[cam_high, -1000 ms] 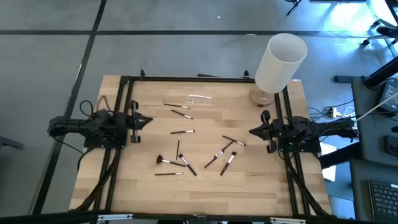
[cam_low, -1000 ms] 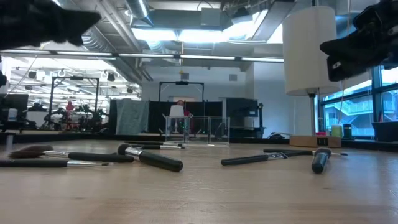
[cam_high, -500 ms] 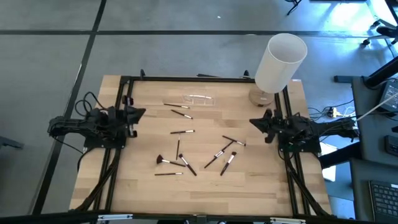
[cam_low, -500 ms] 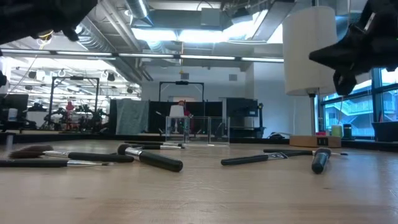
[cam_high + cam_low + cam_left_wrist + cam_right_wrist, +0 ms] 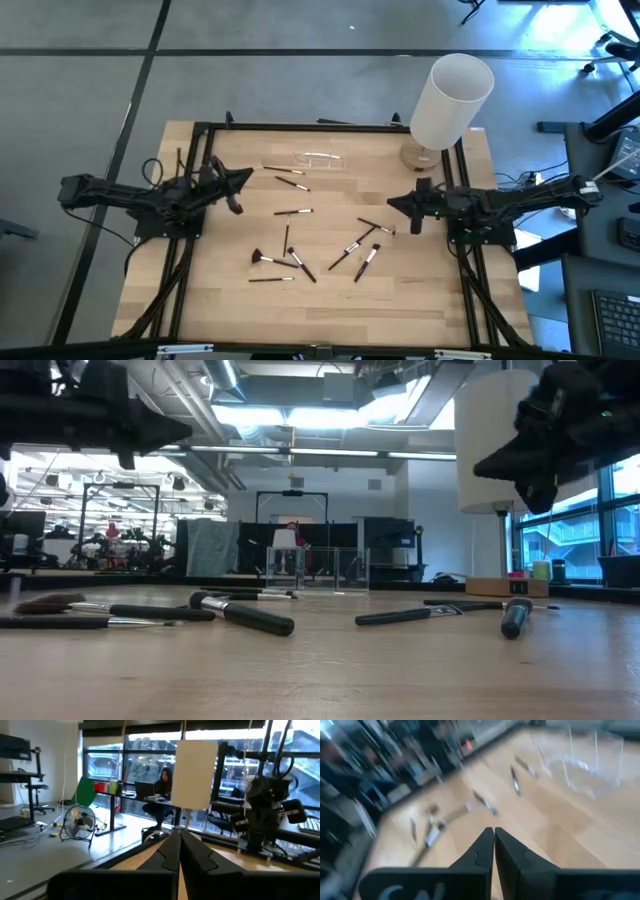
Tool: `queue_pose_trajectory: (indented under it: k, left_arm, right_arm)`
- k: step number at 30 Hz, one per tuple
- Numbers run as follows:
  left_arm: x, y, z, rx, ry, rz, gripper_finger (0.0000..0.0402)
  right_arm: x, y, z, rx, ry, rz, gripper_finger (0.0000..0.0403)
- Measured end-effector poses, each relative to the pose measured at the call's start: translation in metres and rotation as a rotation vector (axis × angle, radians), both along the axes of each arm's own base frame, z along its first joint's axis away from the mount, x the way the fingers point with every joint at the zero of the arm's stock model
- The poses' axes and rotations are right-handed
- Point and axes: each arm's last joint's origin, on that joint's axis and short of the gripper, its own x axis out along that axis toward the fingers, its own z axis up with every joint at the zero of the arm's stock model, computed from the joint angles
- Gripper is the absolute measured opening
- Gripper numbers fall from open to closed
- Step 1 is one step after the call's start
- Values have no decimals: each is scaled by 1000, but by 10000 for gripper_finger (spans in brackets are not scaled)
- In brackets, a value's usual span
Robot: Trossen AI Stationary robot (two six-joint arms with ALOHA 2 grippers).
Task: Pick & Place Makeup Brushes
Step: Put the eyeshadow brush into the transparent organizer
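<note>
Makeup brushes [image 5: 320,240] lie scattered mid-table [image 5: 420,300] between my left gripper [image 5: 243,178] and right gripper [image 5: 393,203]; lamp [image 5: 448,105] at far right corner, probably a clear box [image 5: 317,160] behind them.

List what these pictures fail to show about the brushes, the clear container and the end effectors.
- Makeup brushes: too small in the high view to count exactly or tell bristle shapes; smeared by motion blur in the right wrist view.
- Clear container: nearly invisible from above; the low view shows it far off, contents unreadable.
- Left end effector: the table below it is out of the left wrist view.
- Right end effector: cut by the low view's top edge.
</note>
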Motion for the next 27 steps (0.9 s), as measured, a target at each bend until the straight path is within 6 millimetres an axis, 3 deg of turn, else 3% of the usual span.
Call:
queue_pose_trajectory:
  k: [6, 14, 20, 27]
  left_arm:
    - [38, -1, 15, 30, 149, -19, 16]
    - [113, -3, 21, 169, 402, -17, 43]
    - [153, -4, 8, 206, 513, -21, 72]
    - [171, -4, -10, 249, 607, -22, 92]
  right_arm:
    - [17, 3, 3, 43, 440, -13, 17]
    - [55, 11, 8, 35, 715, 142, 33]
    - [73, 13, -17, -31, 912, 188, 92]
    - [81, 14, -42, -51, 1038, 214, 142]
